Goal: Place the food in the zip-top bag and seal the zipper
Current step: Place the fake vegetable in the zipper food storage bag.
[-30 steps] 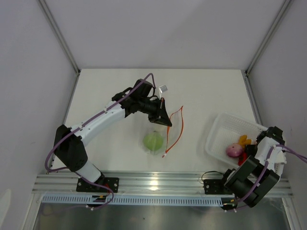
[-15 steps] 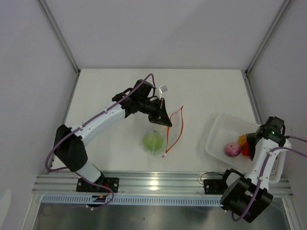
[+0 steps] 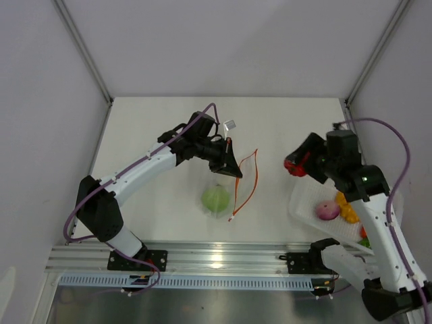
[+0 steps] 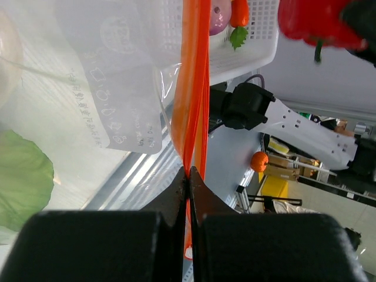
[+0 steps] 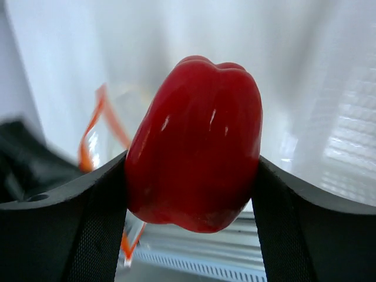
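Note:
The clear zip-top bag (image 3: 233, 185) hangs open at the table's middle, its red-orange zipper (image 3: 248, 181) curving down; the zipper shows in the left wrist view (image 4: 194, 88). The green round fruit (image 3: 216, 199) lies inside the bag. My left gripper (image 3: 231, 167) is shut on the bag's zipper edge and holds it up. My right gripper (image 3: 295, 165) is shut on the red pepper (image 3: 293, 166), held in the air right of the bag; the pepper fills the right wrist view (image 5: 197, 144). A pink piece (image 3: 328, 210) and orange-yellow pieces (image 3: 347, 209) lie in the basket.
The white perforated basket (image 3: 307, 182) stands at the right near the front edge. A small grey-white tag (image 3: 229, 125) lies behind the left gripper. Metal rails run along the near edge, with grey walls on both sides.
My right arm has lifted out of the basket with the red pepper and swung left toward the bag. The left arm and the bag have not moved.

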Controlling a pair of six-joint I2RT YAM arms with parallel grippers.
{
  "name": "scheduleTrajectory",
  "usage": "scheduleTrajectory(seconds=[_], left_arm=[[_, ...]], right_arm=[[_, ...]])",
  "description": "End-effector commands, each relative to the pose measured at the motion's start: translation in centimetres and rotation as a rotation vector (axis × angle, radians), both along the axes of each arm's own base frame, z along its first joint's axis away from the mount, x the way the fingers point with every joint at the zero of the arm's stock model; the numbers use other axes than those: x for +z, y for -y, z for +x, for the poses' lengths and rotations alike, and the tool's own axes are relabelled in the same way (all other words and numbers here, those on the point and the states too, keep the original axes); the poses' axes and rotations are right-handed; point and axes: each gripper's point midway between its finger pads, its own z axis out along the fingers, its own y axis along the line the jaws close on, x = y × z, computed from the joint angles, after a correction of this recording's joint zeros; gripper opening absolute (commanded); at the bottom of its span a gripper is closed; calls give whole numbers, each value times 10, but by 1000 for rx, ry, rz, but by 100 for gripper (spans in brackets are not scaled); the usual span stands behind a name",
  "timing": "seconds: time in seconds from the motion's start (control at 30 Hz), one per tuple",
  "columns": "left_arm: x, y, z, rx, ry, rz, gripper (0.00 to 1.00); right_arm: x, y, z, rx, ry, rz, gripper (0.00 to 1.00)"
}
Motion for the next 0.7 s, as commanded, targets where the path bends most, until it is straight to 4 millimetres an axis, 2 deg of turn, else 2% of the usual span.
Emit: scheduleTrajectory(seconds=[0.0, 0.03, 0.1, 0.13, 0.17, 0.2, 0.3, 0.43, 0.5, 0.6, 0.67], left_arm=[[29, 4, 1, -3, 62, -60, 1], [29, 3, 1, 1, 64, -58, 1], [30, 3, 1, -1, 65, -55, 1], [30, 3, 1, 0, 64, -53, 1], [31, 3, 1, -1, 68, -55, 1], [32, 3, 2, -3, 68, -55, 1], [30, 2, 1, -10, 61, -41, 1], [30, 1, 0, -12, 59, -36, 1], [33, 0, -1, -9, 67, -38, 1], [35, -2, -2, -4, 74, -36, 1], [37, -4, -2, 3, 86, -35, 1]], right_arm=[[32, -68, 9, 296, 139, -19, 0], [39, -99, -3, 423, 172, -6, 0], [49, -134, -9, 561, 224, 28, 0], [49, -154, -19, 651, 244, 40, 0], [51, -168, -28, 730, 258, 66, 0], [50, -175, -28, 756, 268, 61, 0], [44, -188, -37, 837, 275, 78, 0], [36, -188, -42, 859, 289, 97, 0], [20, -190, -45, 871, 268, 102, 0], [8, -189, -47, 860, 259, 114, 0], [15, -185, -49, 840, 291, 128, 0]])
